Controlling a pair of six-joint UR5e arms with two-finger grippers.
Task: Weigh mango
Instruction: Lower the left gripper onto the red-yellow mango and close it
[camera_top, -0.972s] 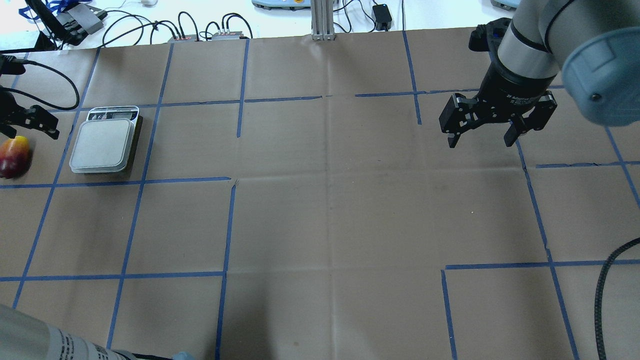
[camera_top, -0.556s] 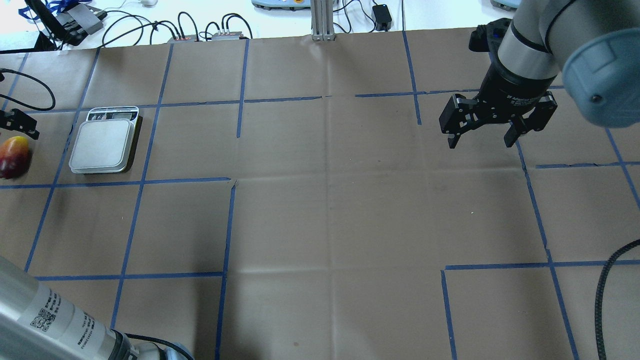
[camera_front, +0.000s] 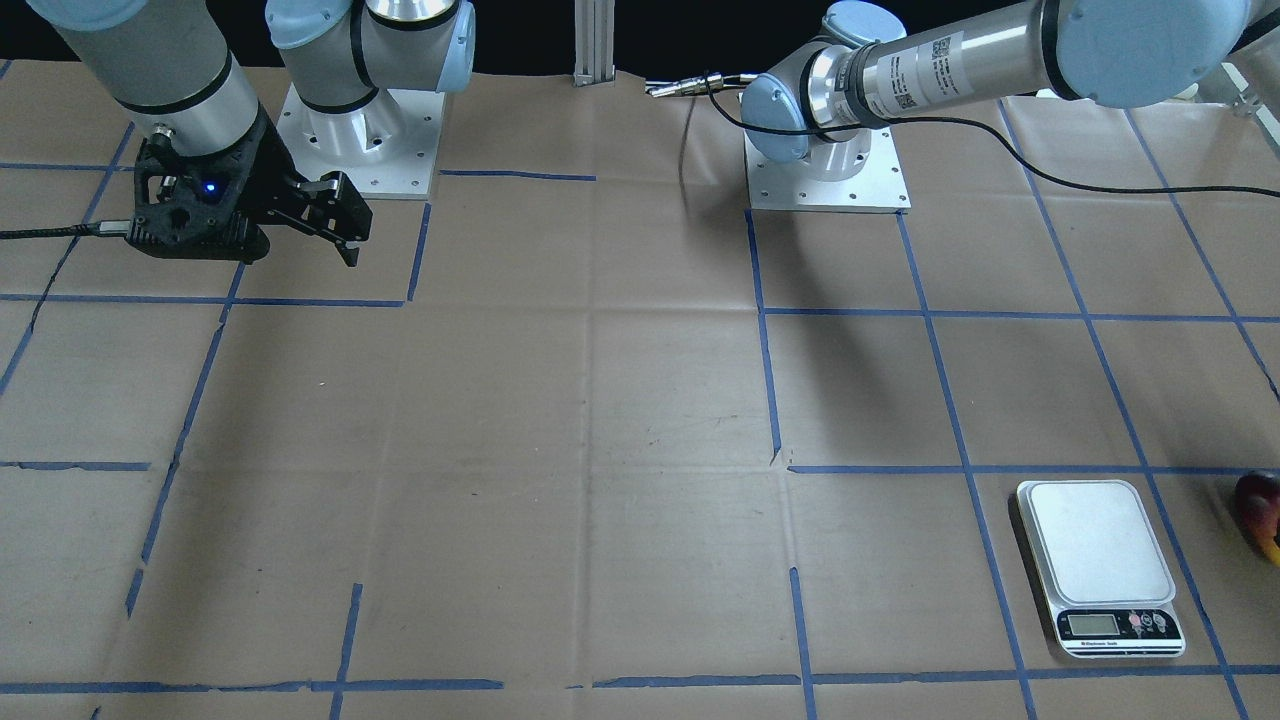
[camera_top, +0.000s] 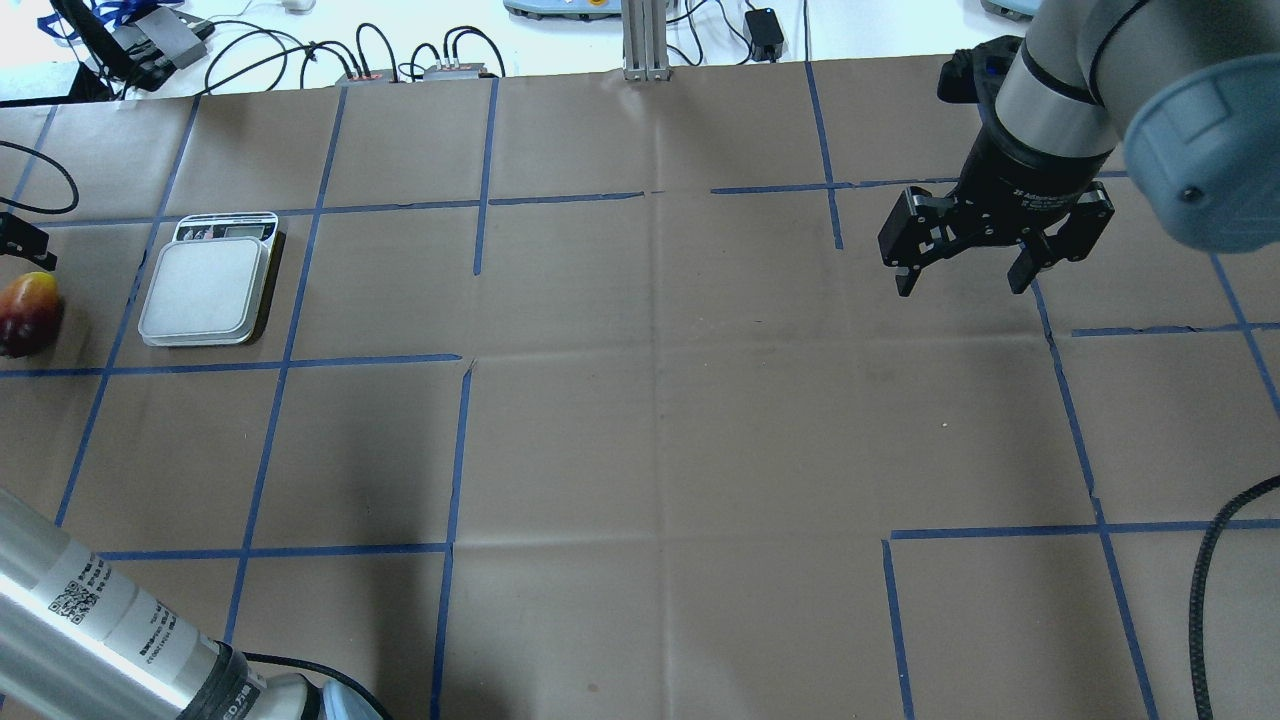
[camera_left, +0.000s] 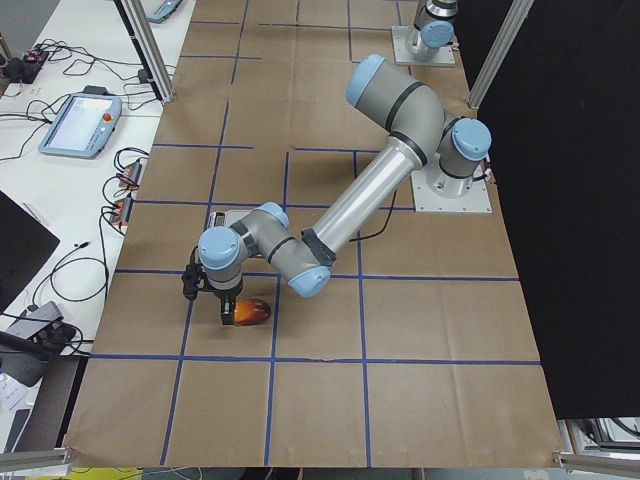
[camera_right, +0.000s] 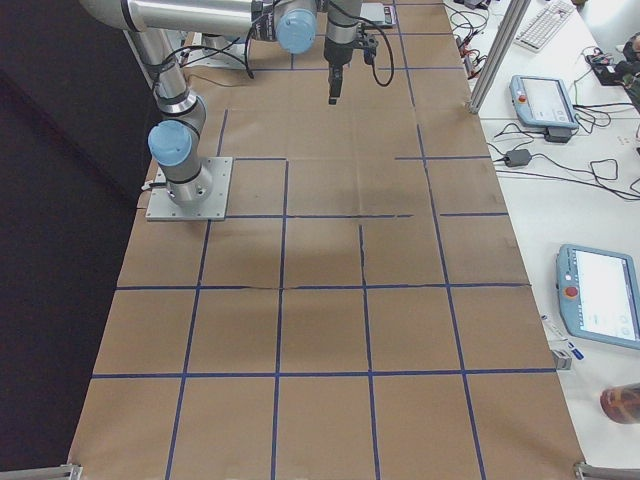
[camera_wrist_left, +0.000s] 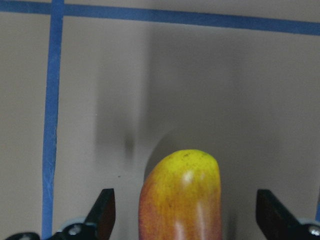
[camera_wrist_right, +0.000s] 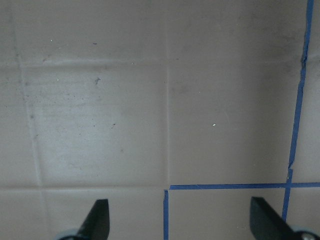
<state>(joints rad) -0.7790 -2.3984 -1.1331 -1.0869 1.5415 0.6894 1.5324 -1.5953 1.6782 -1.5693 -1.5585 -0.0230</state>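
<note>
Left wrist-mounted view: left gripper (camera_wrist_left: 186, 215), jaws spread wide and empty, straddles mango (camera_wrist_left: 181, 192) near scale (camera_top: 205, 290); should descend centred before closing.

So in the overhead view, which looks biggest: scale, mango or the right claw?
Largest, the right gripper, though it hangs nearer the camera, so unsure.
Then the scale.
Smallest, the mango, slightly cut by the view's edge.

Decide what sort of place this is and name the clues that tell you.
Most likely a robotics lab. A left arm and a right arm are bolted to a paper-covered table gridded with blue tape. A teach pendant lies on the white bench alongside.
</note>
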